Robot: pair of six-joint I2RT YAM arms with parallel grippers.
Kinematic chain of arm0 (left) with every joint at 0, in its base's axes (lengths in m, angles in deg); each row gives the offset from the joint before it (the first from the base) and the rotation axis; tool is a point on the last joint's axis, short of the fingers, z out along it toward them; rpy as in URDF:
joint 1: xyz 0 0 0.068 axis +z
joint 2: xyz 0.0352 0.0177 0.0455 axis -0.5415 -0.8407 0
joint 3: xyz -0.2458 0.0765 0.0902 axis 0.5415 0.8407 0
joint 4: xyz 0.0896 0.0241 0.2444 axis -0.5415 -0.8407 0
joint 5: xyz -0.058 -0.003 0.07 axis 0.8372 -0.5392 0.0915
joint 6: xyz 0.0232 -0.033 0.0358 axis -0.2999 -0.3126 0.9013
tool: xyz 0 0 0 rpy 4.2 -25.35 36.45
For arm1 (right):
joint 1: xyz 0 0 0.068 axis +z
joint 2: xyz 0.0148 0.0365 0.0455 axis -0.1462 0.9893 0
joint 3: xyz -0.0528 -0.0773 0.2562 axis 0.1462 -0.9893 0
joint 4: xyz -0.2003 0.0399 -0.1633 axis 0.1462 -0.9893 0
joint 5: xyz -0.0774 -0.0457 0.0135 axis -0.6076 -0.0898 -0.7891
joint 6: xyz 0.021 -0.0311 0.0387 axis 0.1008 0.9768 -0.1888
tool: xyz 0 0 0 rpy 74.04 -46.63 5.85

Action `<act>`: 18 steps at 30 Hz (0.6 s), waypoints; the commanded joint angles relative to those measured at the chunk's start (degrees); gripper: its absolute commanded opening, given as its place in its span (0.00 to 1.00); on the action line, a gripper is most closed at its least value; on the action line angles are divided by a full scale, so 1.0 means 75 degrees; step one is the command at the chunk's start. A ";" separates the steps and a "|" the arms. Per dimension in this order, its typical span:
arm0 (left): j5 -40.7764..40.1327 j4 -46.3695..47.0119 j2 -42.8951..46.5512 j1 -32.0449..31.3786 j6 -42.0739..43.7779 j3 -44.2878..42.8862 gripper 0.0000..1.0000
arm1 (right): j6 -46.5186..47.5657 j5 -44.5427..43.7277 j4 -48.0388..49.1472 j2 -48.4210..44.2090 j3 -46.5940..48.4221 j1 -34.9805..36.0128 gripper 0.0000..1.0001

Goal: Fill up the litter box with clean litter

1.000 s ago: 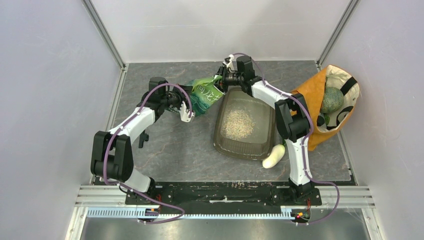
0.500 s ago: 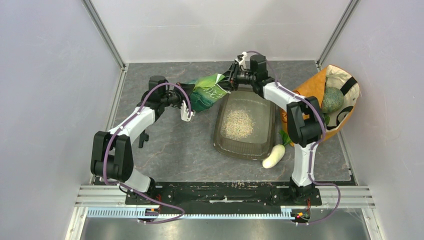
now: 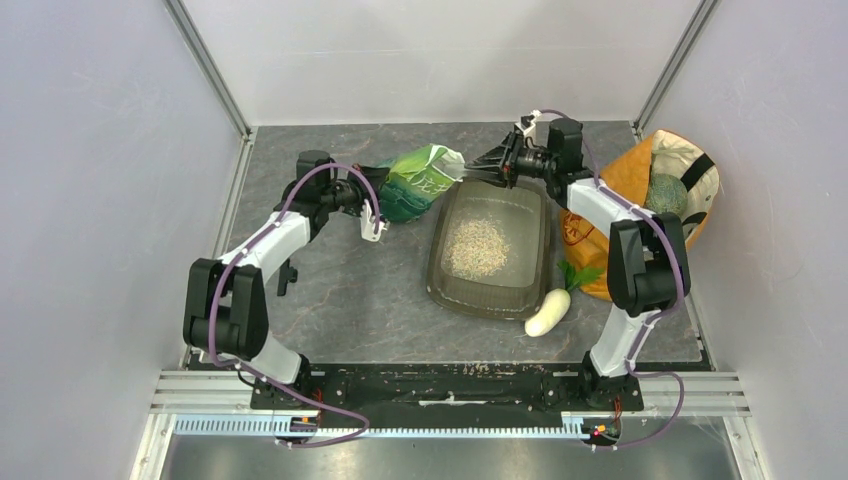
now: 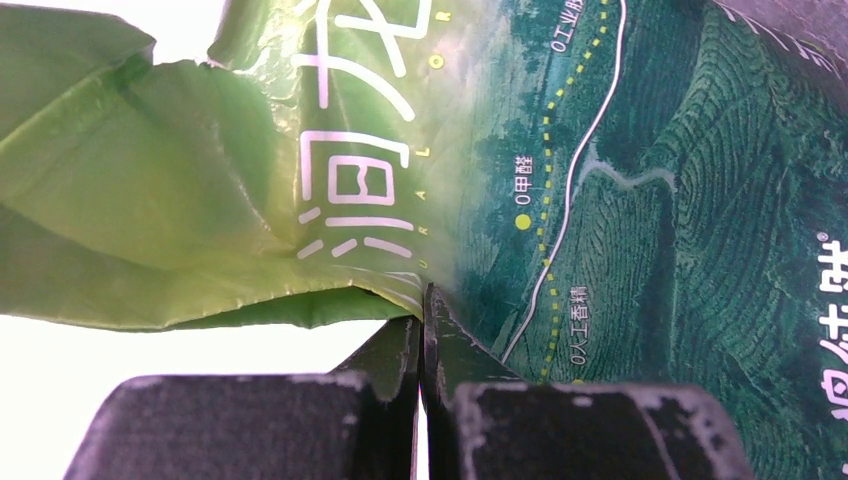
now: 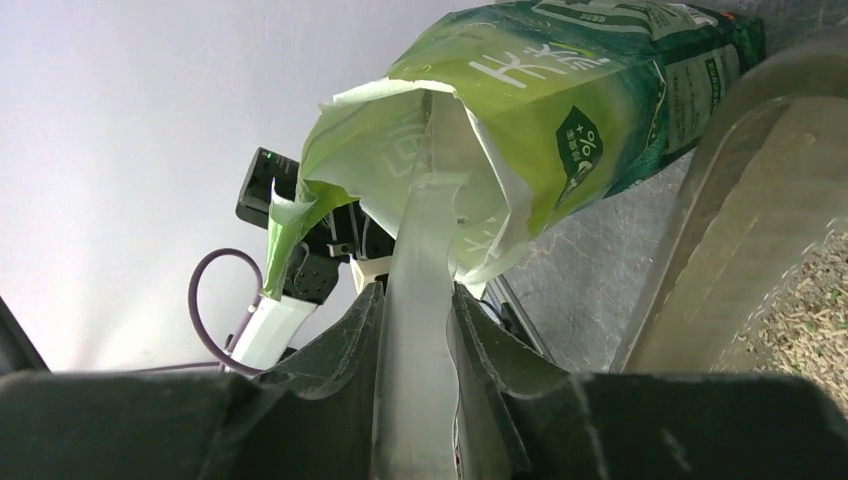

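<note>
Left gripper (image 4: 424, 300) clamped on edge of green pouch (image 3: 418, 182) near its open end; right gripper (image 5: 415, 300) pinching clear scoop (image 5: 415, 230) at its mouth. Clean litter (image 3: 476, 246) heaped in litter box (image 3: 437, 262), just beside the mouth. Grains likely loose and scatter easily. Film looks soft, slick: hold seams.

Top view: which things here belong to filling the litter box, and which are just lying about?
Job in hand:
- litter box
- clean litter heaped in it
- green bag, pinched by the left gripper with a clear scoop held at its torn mouth by the right gripper

Lying about:
- orange-and-cream fabric bag
- round green vegetable inside it
- white vegetable beside the box
</note>
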 commanded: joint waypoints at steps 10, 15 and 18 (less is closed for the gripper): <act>0.0883 0.1452 -0.0246 0.0017 -0.0412 -0.0285 0.02 | -0.0208 0.0896 0.0583 -0.1365 -0.1028 -0.0741 0.00; 0.0939 0.1511 -0.0314 0.0016 -0.0388 -0.0285 0.02 | -0.0166 0.1068 0.0522 -0.1597 -0.1266 -0.1051 0.00; 0.0935 0.1522 -0.0353 0.0021 -0.0393 -0.0306 0.02 | -0.0145 0.1160 0.0515 -0.1737 -0.1404 -0.1199 0.00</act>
